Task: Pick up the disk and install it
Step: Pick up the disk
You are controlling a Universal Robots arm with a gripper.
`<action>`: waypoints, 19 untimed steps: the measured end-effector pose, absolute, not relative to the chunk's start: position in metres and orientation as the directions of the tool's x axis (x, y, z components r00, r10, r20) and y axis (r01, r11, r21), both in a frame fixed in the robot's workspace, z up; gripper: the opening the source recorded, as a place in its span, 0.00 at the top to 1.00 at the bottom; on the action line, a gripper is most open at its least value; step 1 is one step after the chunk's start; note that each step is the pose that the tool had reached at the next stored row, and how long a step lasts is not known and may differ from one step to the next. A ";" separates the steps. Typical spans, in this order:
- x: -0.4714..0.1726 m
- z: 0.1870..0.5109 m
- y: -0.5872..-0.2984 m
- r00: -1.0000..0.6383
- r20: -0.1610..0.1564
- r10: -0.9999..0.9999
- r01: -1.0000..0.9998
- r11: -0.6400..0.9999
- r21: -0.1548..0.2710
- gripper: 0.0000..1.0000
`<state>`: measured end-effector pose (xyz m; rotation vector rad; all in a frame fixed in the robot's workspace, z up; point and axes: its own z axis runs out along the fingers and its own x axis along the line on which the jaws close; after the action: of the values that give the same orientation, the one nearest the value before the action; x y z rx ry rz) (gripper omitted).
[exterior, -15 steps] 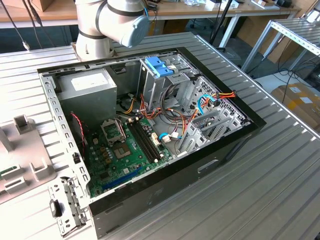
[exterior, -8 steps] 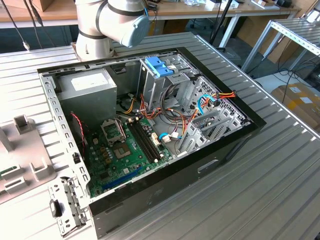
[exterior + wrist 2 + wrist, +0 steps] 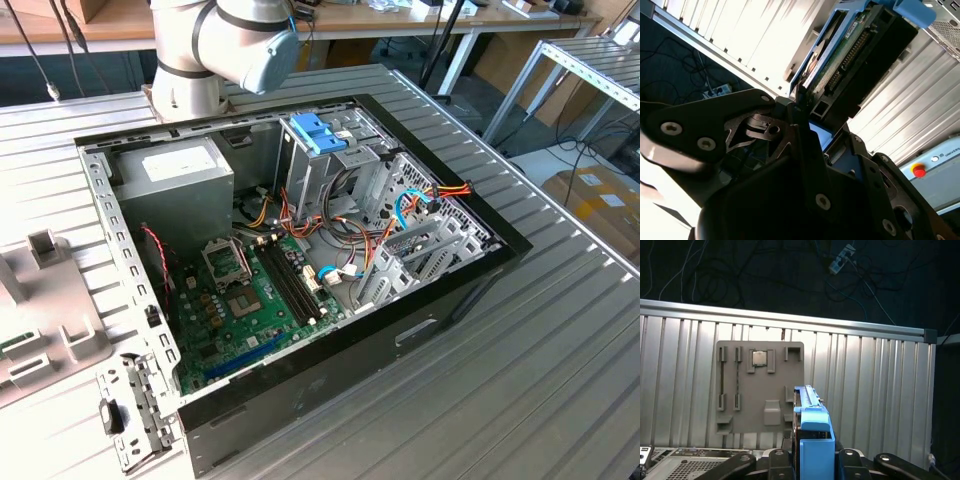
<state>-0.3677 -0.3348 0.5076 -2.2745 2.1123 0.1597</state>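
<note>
Above the table (image 3: 880,390), the pincer (image 3: 812,112) is clamped on the disk (image 3: 875,45) at its connector end, a grey tray (image 3: 760,405) beyond. Stiff, weighty, shock-sensitive, it likely wants gripping by its hard sides, not the circuit board (image 3: 840,65).

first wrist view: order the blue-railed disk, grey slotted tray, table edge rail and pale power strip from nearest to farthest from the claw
1. Dark disk with blue plastic rails: gripped in the claw.
2. Grey slotted plastic tray: flat on the ribbed table.
3. Aluminium edge rail: the table's far border.
4. Pale power strip: on the floor beyond.
</note>
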 end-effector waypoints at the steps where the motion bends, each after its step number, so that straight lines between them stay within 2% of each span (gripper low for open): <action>1: -0.366 0.508 -0.335 0.071 -0.098 -0.993 -0.996 -0.076 0.045 0.63; 12: -0.351 0.508 -0.336 0.071 -0.098 -0.993 -0.996 -0.076 0.045 0.63; 15: -0.316 0.507 -0.338 0.071 -0.098 -0.993 -0.996 -0.076 0.045 0.63; 19: -0.309 0.507 -0.338 0.071 -0.098 -0.993 -0.996 -0.076 0.045 0.63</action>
<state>-0.3092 -0.3384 0.5074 -2.2745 2.1122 0.1597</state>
